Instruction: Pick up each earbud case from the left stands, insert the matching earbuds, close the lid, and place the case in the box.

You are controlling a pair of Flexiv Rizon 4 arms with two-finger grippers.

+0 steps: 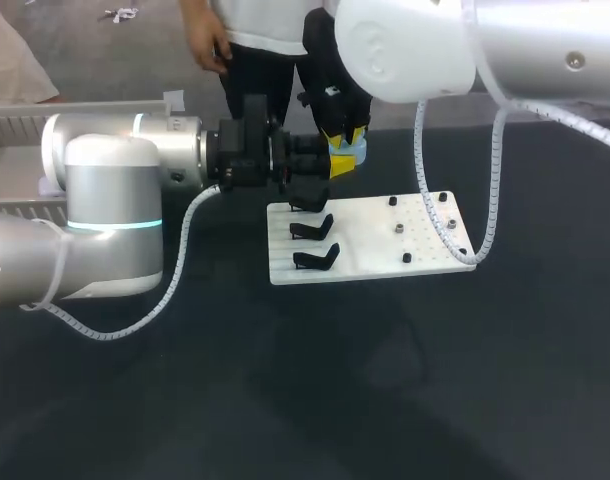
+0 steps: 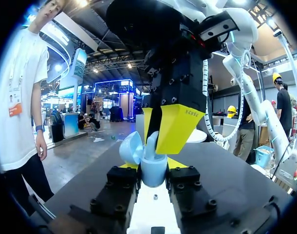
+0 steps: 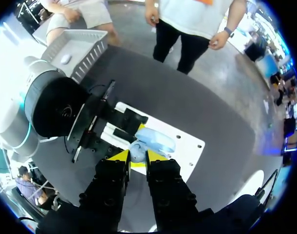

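Pinching the open light-blue earbud case from 2 sides, the left gripper holds it at 11 o'clock of the stand board; the right gripper grips something too. Pushing off-centre could twist the case loose.

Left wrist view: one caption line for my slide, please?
Left gripper holds the open blue earbud case, right gripper close above it.
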